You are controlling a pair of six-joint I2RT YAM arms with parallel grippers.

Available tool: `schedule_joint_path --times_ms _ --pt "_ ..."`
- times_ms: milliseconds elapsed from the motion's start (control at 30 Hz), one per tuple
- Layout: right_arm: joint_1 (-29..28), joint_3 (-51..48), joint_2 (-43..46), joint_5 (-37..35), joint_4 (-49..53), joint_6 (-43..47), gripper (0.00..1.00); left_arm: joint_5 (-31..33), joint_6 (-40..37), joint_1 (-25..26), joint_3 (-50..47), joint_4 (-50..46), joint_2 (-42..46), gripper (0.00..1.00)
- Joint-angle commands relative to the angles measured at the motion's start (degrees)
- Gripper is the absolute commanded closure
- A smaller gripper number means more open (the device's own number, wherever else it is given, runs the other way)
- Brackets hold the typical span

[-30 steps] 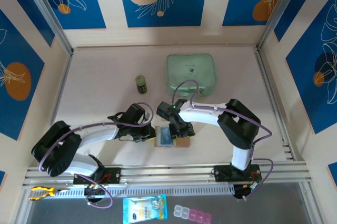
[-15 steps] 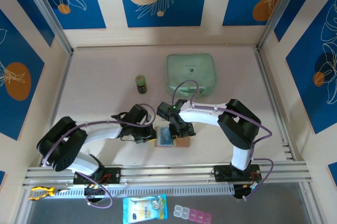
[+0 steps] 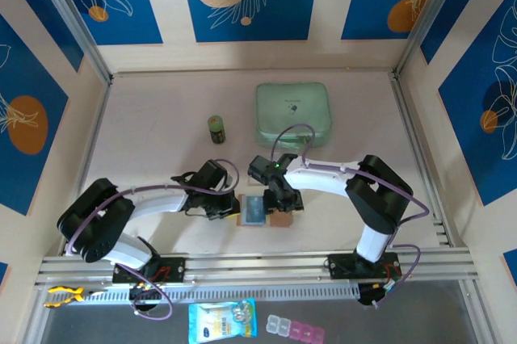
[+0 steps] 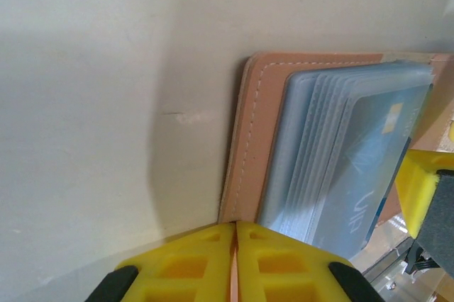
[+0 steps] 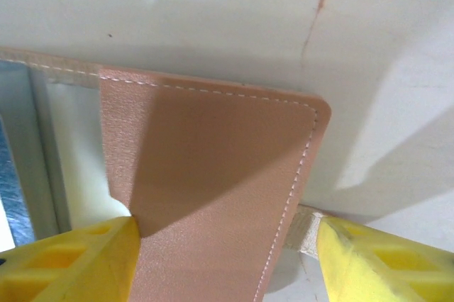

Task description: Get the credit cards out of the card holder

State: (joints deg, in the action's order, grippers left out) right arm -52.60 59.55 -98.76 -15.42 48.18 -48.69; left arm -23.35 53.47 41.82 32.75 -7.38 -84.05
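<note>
**Card holder.** The card holder lies open on the worktop, between the two grippers. In the left wrist view its tan stitched border frames a stack of grey-clear pockets. In the right wrist view one tan flap lies flat beside the pockets.

**Credit cards.** A blue credit card with white print sits in the holder's pockets, on the half away from the flap. It shows through the clear sleeves. How many cards are in the stack cannot be told.

**Left gripper.** The left gripper is at the holder's left edge. Its yellow fingers are pressed together with no gap. The tips meet the stitched border. Whether they bear down on it cannot be told.

**Right gripper.** The right gripper is over the holder's flap side. Its jaws stand wide, straddling the flap. One yellow finger touches the flap's edge. The other stands clear of it, with a cream strip between.

**Other items.** A mint-green zip case and a small green jar lie well apart from the holder, on its far side.
</note>
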Motion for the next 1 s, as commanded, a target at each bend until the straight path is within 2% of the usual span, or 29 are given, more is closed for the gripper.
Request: schedule_joint_path --times_ms 0,233,600,967 --pt "0.92 -1.87 2.25 0.87 1.70 -1.31 0.31 2.44 -1.00 0.37 0.20 -4.83 -1.82 0.90" --pt "1.58 -3.65 3.00 1.44 1.07 -1.85 0.28 2.52 -0.94 0.41 0.21 -5.01 -1.86 0.90" --pt "4.46 -9.18 3.09 5.88 -6.18 -0.75 0.24 2.52 -0.80 0.36 -0.05 -5.24 -1.03 0.90" --pt "4.69 -9.39 3.06 4.89 -6.16 0.74 0.24 4.70 -0.56 0.39 1.31 -8.54 5.02 0.91"
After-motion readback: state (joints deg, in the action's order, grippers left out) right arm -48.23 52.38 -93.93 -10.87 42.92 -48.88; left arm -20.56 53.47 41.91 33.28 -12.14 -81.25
